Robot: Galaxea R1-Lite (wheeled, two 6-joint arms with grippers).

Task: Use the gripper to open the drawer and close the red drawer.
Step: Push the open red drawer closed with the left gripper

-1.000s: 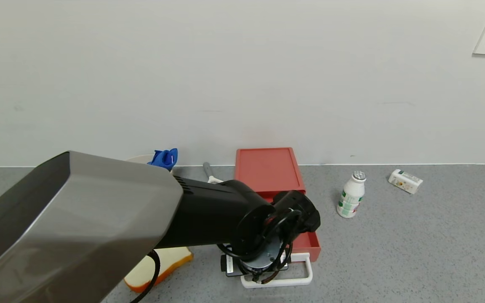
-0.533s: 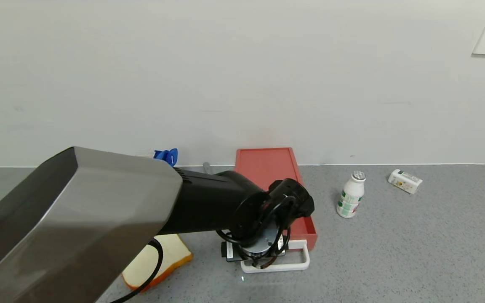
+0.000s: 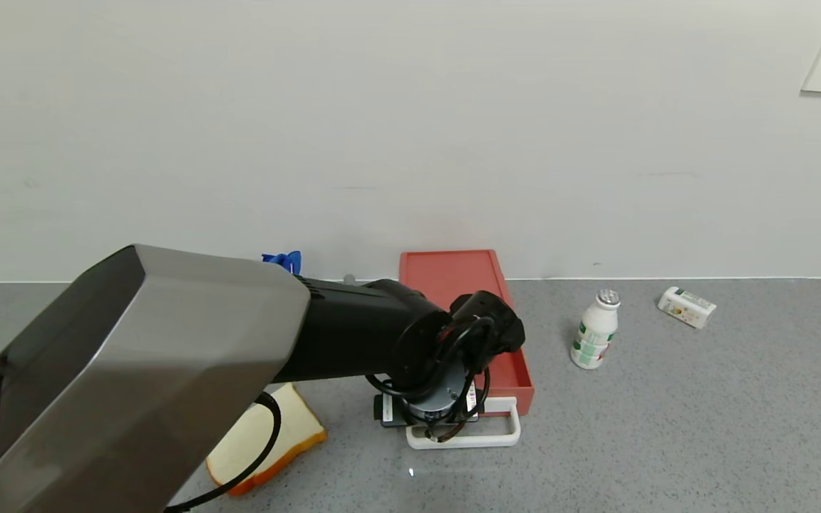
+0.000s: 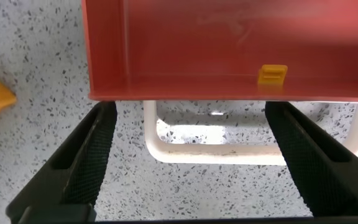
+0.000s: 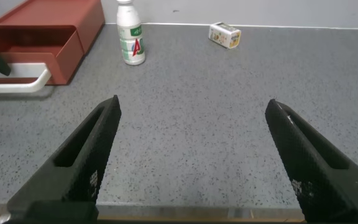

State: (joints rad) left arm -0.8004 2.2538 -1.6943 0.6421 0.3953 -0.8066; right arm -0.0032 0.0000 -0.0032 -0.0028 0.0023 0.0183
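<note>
- Two black fingers of the left claw are spread wide, one left of the white loop handle, the other over its bar; they pinch nothing, and part of the handle's bar lies between them with no clear contact.
- Just beyond the handle, the drawer shows only a short stretch of its salmon-red tray ahead of its casing. Over the last second the handle has travelled back toward the wall and the exposed tray has shortened, so the left arm is plainly pushing it shut.
- By my reading, the opening half of the task is done and the closing is well along but not finished, since a gap still shows in front of the casing.
- Beside the arm on the bench lies a slice of bread, unmoved.
- Well apart, the right claw is idle above bare bench, its fingers spread and holding nothing.
- Farther off stand a small white bottle near the drawer and a little carton beyond it.
- At the wall, a blue object peeps over the arm.
</note>
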